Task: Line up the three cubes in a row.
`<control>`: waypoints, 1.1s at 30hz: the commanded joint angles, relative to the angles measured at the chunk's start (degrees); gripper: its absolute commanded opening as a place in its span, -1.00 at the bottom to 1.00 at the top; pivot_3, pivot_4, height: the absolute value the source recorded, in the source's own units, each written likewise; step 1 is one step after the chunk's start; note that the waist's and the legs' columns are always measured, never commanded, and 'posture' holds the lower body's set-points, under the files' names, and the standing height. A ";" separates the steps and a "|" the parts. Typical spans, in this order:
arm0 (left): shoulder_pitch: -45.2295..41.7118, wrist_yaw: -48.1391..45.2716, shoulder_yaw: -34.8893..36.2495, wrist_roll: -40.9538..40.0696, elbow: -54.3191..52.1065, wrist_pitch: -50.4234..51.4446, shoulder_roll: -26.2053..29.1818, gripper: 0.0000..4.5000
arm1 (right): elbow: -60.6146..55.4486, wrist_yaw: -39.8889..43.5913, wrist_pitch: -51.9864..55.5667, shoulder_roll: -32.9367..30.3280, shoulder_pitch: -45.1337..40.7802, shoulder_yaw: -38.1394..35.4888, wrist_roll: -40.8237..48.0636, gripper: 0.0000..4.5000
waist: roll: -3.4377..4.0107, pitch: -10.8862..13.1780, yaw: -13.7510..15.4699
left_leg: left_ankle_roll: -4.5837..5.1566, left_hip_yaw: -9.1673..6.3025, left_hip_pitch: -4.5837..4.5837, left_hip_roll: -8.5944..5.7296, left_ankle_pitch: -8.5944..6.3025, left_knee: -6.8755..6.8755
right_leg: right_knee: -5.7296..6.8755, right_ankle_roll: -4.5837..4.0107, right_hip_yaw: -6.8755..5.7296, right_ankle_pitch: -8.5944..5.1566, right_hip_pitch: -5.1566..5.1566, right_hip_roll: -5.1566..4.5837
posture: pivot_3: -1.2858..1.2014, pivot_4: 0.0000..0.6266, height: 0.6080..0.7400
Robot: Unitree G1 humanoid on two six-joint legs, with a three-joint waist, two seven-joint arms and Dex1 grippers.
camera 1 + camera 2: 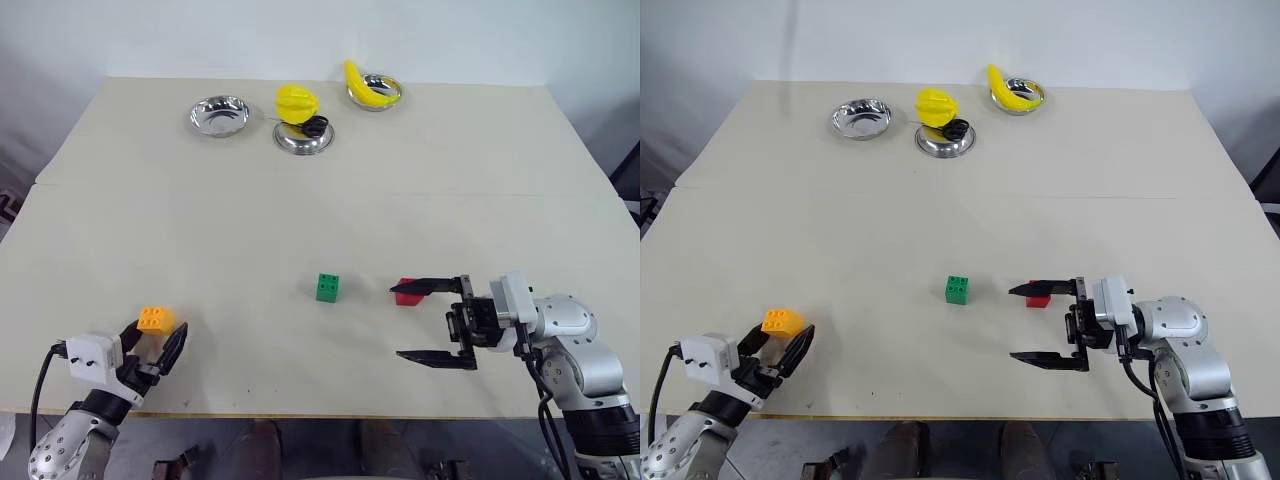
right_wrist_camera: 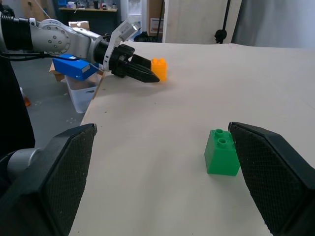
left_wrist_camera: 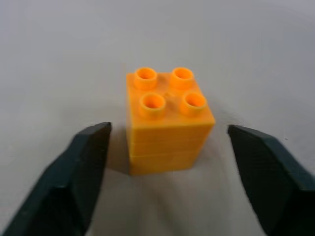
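So the left gripper sits at the bench's near-left corner with the orange block between its two black fingers, and there's a visible gap on both sides in the wrist view, so it's partly open and not pinching anything yet. The right gripper is spread wide, pointing sideways near the front edge on the right, holding nothing. The red block lies just behind its upper finger, and the green block sits near the middle, a bit left of the red.

What I'd worry about: the orange block is smooth, hard plastic with four round studs on top, and it sits turned a little relative to the fingers. If they close on its corners rather than flat faces, I'd guess it twists or pops out toward the edge. That right finger could also nudge the red one out of line.

The bench is matte, pale and flat.
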 commanded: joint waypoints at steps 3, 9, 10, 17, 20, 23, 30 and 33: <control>-2.74 -3.70 -0.53 -2.22 -0.14 -3.51 1.62 -0.21 | -1.97 -0.84 0.08 -0.87 2.24 -2.18 1.01 1.00 | -0.01 0.00 -0.07 | 0.00 0.00 -0.01 0.00 0.00 0.00 | 0.00 0.00 0.00 0.00 0.00 0.00 | 0.03 -0.52 1.00; -15.52 -29.85 -7.58 -4.24 12.08 -3.88 19.19 -0.33 | -3.30 -1.92 0.59 -3.76 7.46 -6.63 1.16 1.00 | 0.06 0.03 0.57 | -0.03 0.01 0.01 -0.01 0.02 -0.01 | 0.02 -0.03 -0.02 0.01 -0.01 0.03 | 0.03 -0.52 1.00; -18.41 -33.00 -9.13 -3.40 15.21 -4.83 21.54 -0.33 | -3.36 -2.01 0.56 -4.23 8.09 -7.35 1.14 1.00 | 0.15 0.06 0.78 | -0.06 0.00 0.02 -0.01 0.04 -0.02 | 0.01 -0.05 -0.02 0.03 -0.04 0.07 | 0.03 -0.52 1.00; -48.09 -51.32 -23.19 3.10 42.50 -9.21 23.54 -0.33 | -6.58 -4.71 1.30 -6.22 14.39 -13.32 1.83 1.00 | 0.18 0.08 1.12 | -0.05 0.01 -0.09 -0.03 0.05 0.03 | 0.02 -0.03 -0.05 0.06 -0.08 0.07 | 0.03 -0.52 1.00; -54.10 -57.72 -27.34 5.89 50.38 -12.94 22.15 -0.33 | -9.42 -6.25 1.78 -5.80 17.22 -14.44 2.17 1.00 | 0.19 0.08 0.01 | -0.03 0.12 -0.08 -0.03 0.04 0.03 | -0.02 -0.04 -0.02 0.06 -0.12 0.06 | 0.03 -0.52 1.00; -59.88 -59.77 -29.80 8.89 58.34 -17.20 19.65 -0.33 | -11.74 -7.80 2.14 -5.27 20.01 -15.58 2.39 1.00 | 0.18 0.09 -0.60 | 0.00 0.13 -0.13 -0.03 0.03 0.01 | -0.03 -0.07 -0.03 0.04 -0.19 0.06 | 0.03 -0.52 1.00; -65.85 -61.19 -31.16 12.73 69.33 -24.34 15.71 -0.33 | -13.63 -9.70 2.27 -5.21 22.10 -16.19 2.91 1.00 | 0.15 0.11 -0.49 | 0.06 0.13 -0.20 -0.02 -0.02 0.52 | 0.24 -0.03 -0.02 0.06 -0.15 0.06 | 0.03 -0.52 1.00; -66.68 -61.75 -31.21 13.25 71.83 -25.75 15.55 -0.33 | -13.73 -9.82 2.39 -5.46 22.27 -16.16 3.11 1.00 | 0.15 0.11 -0.31 | 0.06 0.09 -0.17 -0.01 -0.01 0.61 | 0.38 -0.03 -0.03 0.06 -0.15 0.07 | 0.03 -0.52 1.00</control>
